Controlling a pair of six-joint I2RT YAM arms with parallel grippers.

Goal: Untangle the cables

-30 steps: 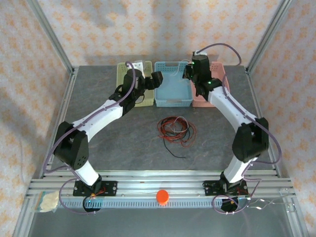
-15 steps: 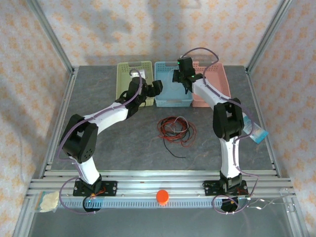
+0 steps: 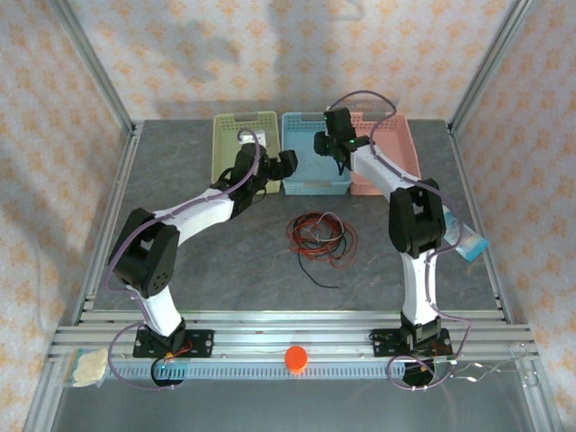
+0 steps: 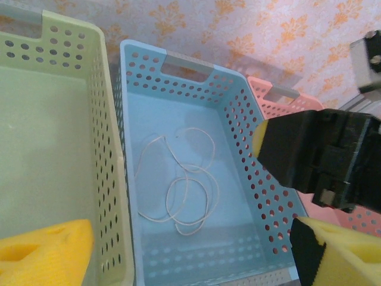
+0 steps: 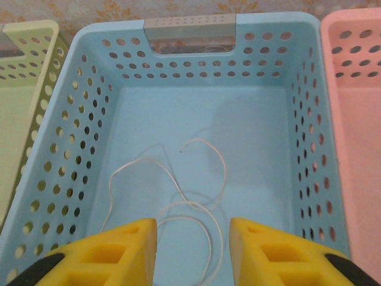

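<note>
The cables (image 3: 319, 236) are thin flexible wires, and they are found in two places. A loose tangle of red and black wires (image 3: 315, 230) is lying on the grey stone-patterned table (image 3: 225, 261), between the two arms and well apart from both tools. One thin whitish wire (image 5: 178, 196) is lying in a few open loops on the floor of the light blue perforated plastic basket (image 5: 300, 137).

The right tool (image 5: 193, 238) is held just above this basket, with its yellow foam pads apart and nothing clamped between them. The left tool (image 3: 286, 164) is held near the front left corner of the same basket, opened wide and empty.

The wires are judged to be very light, soft and a little springy, so the whole coil is expected to follow when one strand is pulled. The smooth insulation is probably slippery against foam, so a full and firm closing is needed. A hold is best taken on the black end that trails out of the tangle towards the near edge, or on an outer red loop, while the remaining coil is pinned with the other tool. A strand that lies flat on the table is likely to be missed.
</note>
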